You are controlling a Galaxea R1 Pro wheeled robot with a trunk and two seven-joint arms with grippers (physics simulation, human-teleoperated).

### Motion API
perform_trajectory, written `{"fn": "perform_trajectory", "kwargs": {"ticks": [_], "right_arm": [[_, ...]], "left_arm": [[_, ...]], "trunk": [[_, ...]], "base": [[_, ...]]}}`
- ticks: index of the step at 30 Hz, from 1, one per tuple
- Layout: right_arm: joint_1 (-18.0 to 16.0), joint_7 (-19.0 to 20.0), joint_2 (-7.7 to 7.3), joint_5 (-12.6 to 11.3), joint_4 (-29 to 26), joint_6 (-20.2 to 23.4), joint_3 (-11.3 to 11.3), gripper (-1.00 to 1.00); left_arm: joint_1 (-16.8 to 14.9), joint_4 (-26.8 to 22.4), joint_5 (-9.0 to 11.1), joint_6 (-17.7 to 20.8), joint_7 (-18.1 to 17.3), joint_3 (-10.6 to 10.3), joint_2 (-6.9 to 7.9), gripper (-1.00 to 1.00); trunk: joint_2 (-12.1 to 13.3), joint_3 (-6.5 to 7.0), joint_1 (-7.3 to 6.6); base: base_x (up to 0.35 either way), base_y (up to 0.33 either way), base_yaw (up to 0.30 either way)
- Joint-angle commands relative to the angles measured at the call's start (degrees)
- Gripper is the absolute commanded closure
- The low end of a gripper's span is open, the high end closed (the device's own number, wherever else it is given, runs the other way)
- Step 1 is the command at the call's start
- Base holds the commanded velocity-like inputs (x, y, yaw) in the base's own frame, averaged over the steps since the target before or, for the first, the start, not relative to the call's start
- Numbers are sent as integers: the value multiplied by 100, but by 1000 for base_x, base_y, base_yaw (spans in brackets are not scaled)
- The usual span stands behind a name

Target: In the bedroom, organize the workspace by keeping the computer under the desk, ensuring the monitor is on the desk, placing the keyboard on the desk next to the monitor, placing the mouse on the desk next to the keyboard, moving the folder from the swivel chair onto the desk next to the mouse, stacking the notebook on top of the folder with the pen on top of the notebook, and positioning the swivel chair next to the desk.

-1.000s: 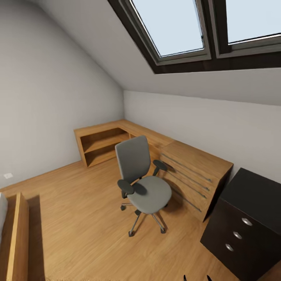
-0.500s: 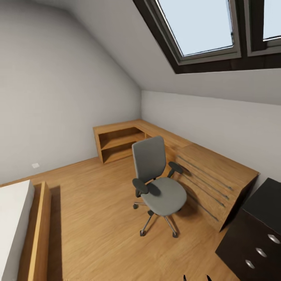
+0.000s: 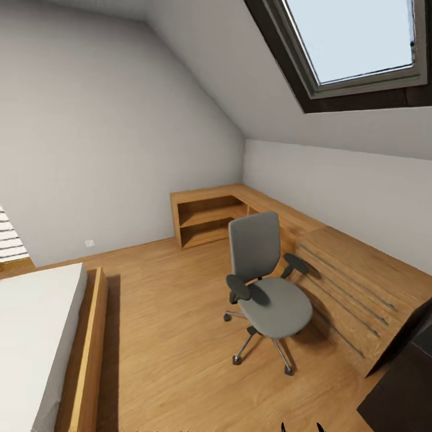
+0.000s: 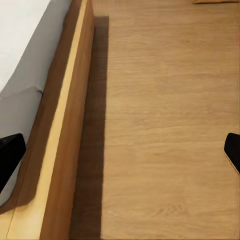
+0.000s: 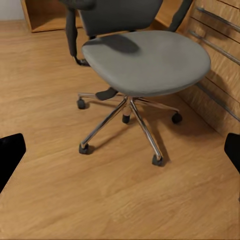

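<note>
The swivel chair stands on the wood floor beside a light-wood drawer chest, its grey seat bare. In the right wrist view the chair's seat and chrome star base lie just ahead of my right gripper, which is open and holds nothing. My left gripper is open too, hanging over the floor beside the bed frame. The desk, computer, monitor, keyboard and pen are out of view.
A bed with a wooden side rail fills the near left. Low open shelving runs along the far corner. A dark drawer unit cuts into the near right. Bare floor lies between the bed and the chair.
The camera has turned left, so the whole picture slid right: the bed came into sight and the dark drawer unit slipped mostly out. The chair keeps its place by the chest.
</note>
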Motion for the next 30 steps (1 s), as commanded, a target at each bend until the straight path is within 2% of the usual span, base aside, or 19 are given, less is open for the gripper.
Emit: {"fn": "perform_trajectory", "kwargs": {"ticks": [1,9,15,30], "right_arm": [[-6,-62,28,8,13,-12,44,-100],[-6,-62,62,8,13,-8,39,-100],[-6,-59,71,8,13,-8,39,-100],[-6,-65,62,8,13,76,34,-100]], "left_arm": [[-5,-6,0,-20,47,-50,5,-100],[-4,436,-4,-32,28,-62,-12,-100],[-4,521,3,-21,31,-56,3,-100],[-4,543,8,-7,31,-62,-51,-100]], "trunk": [[-13,-13,3],[-13,-13,3],[-13,-13,3],[-13,-13,3]], "base": [[0,0,287],[0,0,286],[27,0,279],[287,0,261]]}}
